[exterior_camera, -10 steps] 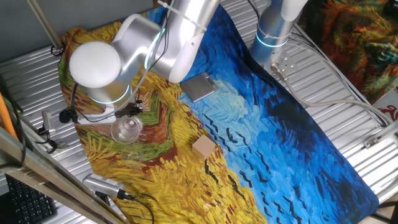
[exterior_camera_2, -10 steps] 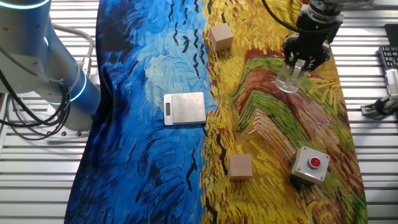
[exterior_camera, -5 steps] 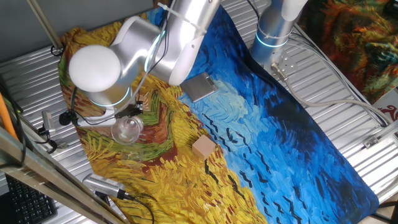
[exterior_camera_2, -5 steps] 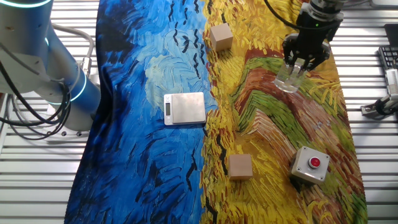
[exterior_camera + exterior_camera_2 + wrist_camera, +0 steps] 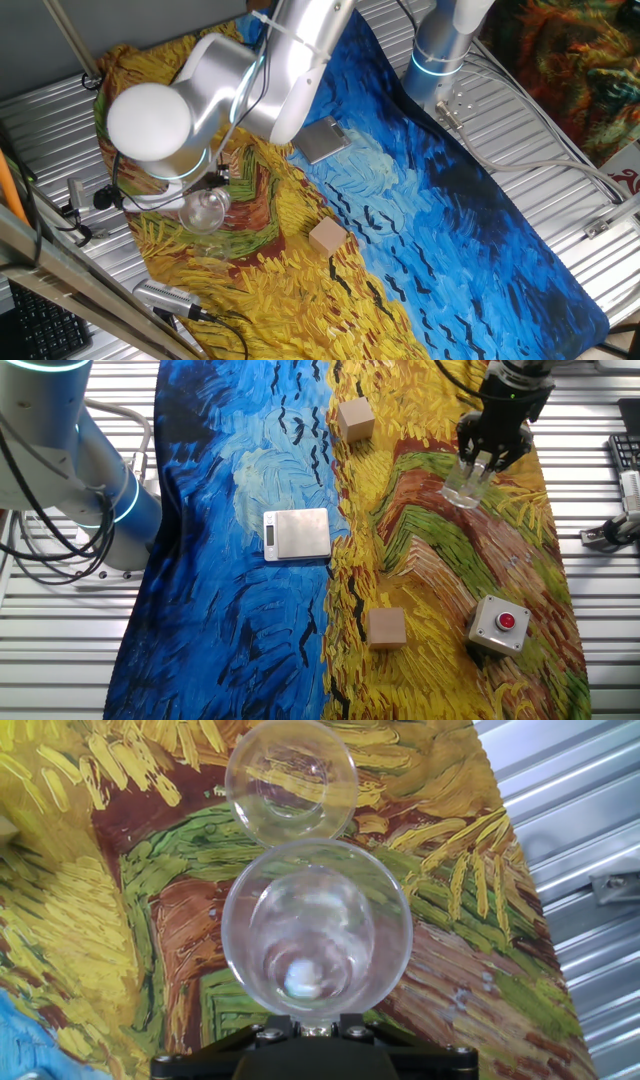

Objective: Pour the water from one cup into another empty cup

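In the hand view two clear glass cups show from above. The near cup (image 5: 316, 930) sits right in front of my gripper (image 5: 305, 1020), whose jaws are closed on its rim. The far cup (image 5: 291, 780) stands just beyond it on the painted cloth, their rims almost touching. In the other fixed view the gripper (image 5: 488, 460) hangs over a glass (image 5: 464, 490) at the yellow far right of the cloth. In one fixed view a glass (image 5: 205, 208) shows below the arm, which hides the fingers. I cannot tell how much water is in either cup.
A small silver scale (image 5: 297, 532) lies mid-cloth. Two wooden blocks (image 5: 355, 418) (image 5: 386, 628) and a grey box with a red button (image 5: 498, 624) sit on the yellow part. Ribbed metal table (image 5: 580, 810) lies beyond the cloth edge.
The arm has shifted slightly, but the gripper has stayed in place with the cup in it. The other objects have not moved.
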